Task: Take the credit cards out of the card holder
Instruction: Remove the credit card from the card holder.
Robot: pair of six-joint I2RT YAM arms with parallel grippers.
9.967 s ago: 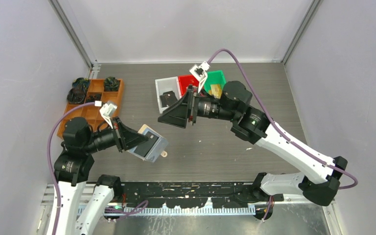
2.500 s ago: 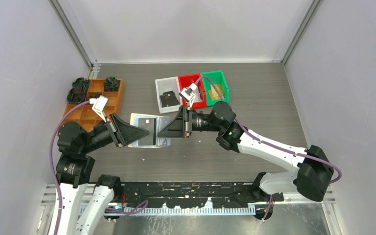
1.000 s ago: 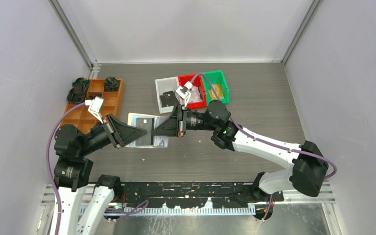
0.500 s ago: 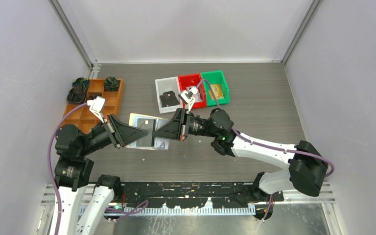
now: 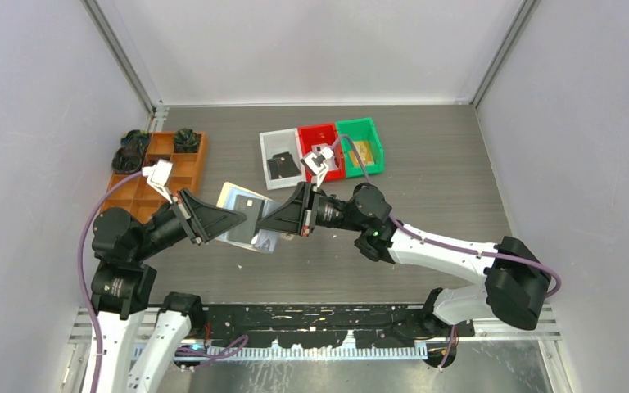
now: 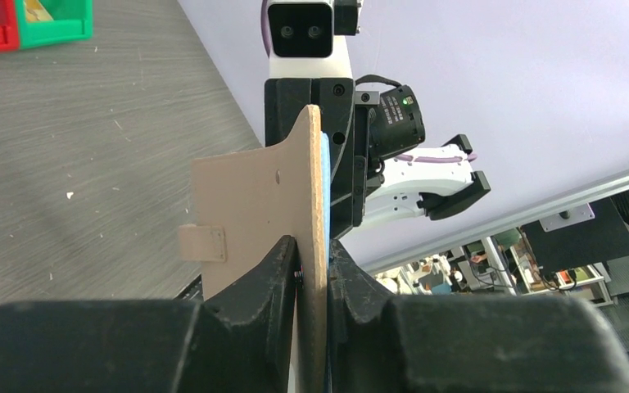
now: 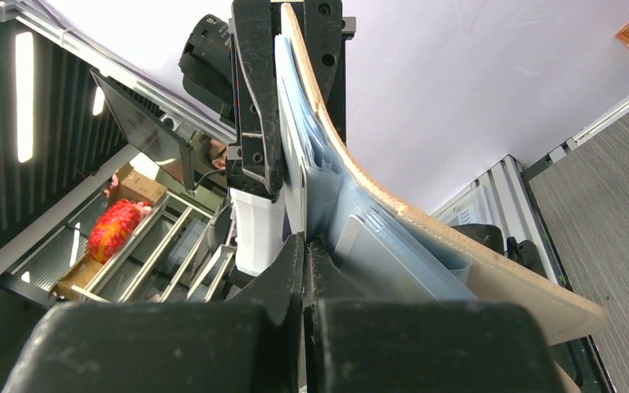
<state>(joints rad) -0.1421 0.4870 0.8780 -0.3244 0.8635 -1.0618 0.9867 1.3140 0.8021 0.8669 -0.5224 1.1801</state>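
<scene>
The tan card holder (image 5: 244, 218) hangs open above the table between my two grippers. My left gripper (image 5: 228, 219) is shut on its left edge. In the left wrist view the holder (image 6: 250, 205) stands edge-on between my left gripper's (image 6: 313, 250) jaws, its snap tab (image 6: 202, 243) pointing left. My right gripper (image 5: 272, 228) meets the holder from the right. In the right wrist view its jaws (image 7: 304, 246) are pressed shut on the thin pale edge of a credit card (image 7: 293, 176) that stands beside the clear sleeves (image 7: 360, 221). A dark card (image 5: 249, 207) shows in a sleeve.
Grey bin (image 5: 272, 143) with a black wallet-like item (image 5: 282, 167), red bin (image 5: 318, 133) and green bin (image 5: 364, 131) stand behind the grippers. A brown compartment tray (image 5: 164, 168) with dark objects lies at the far left. Walls close in on three sides.
The holder has tilted and lifted a little between the grippers, its right end turning toward the front. The left gripper keeps its hold; the right gripper moved toward the front and closed.
</scene>
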